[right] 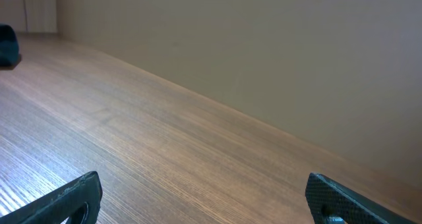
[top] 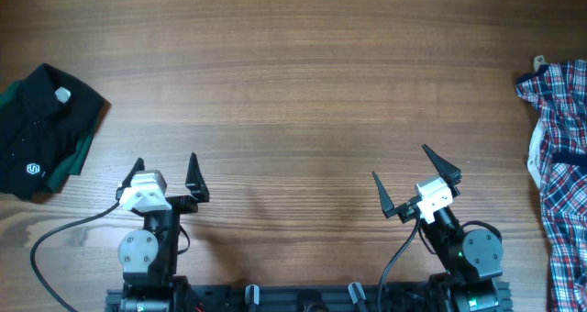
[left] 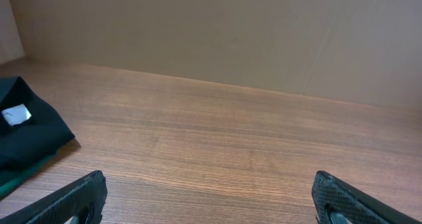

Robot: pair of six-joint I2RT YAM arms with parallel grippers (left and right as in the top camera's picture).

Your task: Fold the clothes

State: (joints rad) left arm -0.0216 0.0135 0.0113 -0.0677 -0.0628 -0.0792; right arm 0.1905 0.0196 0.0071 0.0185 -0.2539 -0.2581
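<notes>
The black shirt [top: 41, 119] lies at the left edge of the surface [top: 293, 73], on a green cloth [top: 81, 151]. My left gripper [top: 165, 161] and right gripper [top: 400, 162] are wide and empty, ready to grab it.

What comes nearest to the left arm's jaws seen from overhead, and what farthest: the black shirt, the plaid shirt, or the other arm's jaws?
Judged from the left gripper:
1. Black collared shirt, off to its left at the table's left edge.
2. Right gripper, off to its right, jaws open.
3. Red-white-blue plaid shirt, at the far right edge.
</notes>
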